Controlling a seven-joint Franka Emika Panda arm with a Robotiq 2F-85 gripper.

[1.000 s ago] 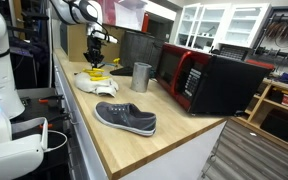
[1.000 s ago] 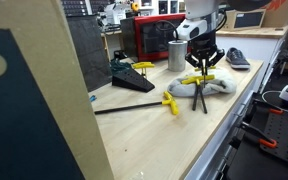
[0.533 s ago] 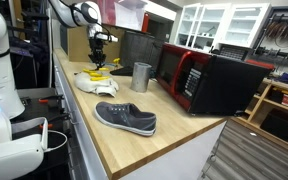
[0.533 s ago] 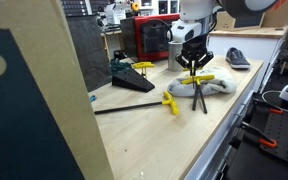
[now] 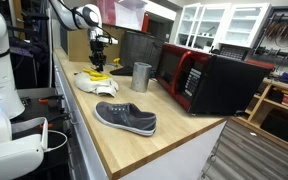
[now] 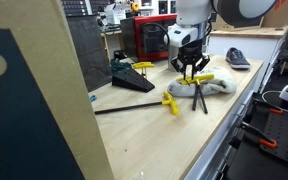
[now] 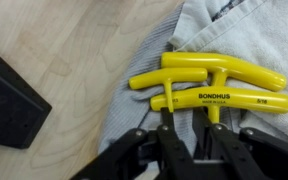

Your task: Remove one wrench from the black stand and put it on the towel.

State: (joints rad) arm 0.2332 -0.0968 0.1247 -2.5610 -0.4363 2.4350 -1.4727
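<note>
Hanging low over the towel (image 6: pixel 216 86), pointing down at a slight tilt: pincer (image 6: pixel 191 72). In wrist view, pincer (image 7: pixel 189 152) at bottom of frame, dark fingers (image 7: pixel 124 158) parted only a little, only grey towel showing between them, below yellow handles.

Lying on towel (image 7: pixel 239 30), rumpled cream-grey cloth: 3 T-handle wrenches (image 7: pixel 219 100), yellow handles side by side & overlapping, nearest marked BONDHUS 5/16. In an ext. view, same wrenches (image 6: pixel 197 79) on towel's near side, black shafts sloping off cloth down to tabletop (image 6: pixel 134 128).

Towel (image 5: pixel 90 83) close to tabletop's long open edge, toward its far end as seen in that ext. view.

Black stand (image 6: pixel 132 80): wedge-shaped, sitting nearer wall-side edge, clearly apart from towel, 1 yellow handle showing on top. In wrist view, stand (image 7: pixel 9 95) at frame left on bare wood, not touching cloth.

Flat on tabletop betw. stand & open edge: loose wrench (image 6: pixel 170 103), yellow handle near towel, long black shaft pointing away from it.

Elsewhere: metal cup (image 5: pixel 141 77) upright, just beyond towel toward wall side; grey shoe (image 5: pixel 125 117) further along open edge, apart from towel; black & red microwave (image 5: pixel 209 82) against wall-side edge
</note>
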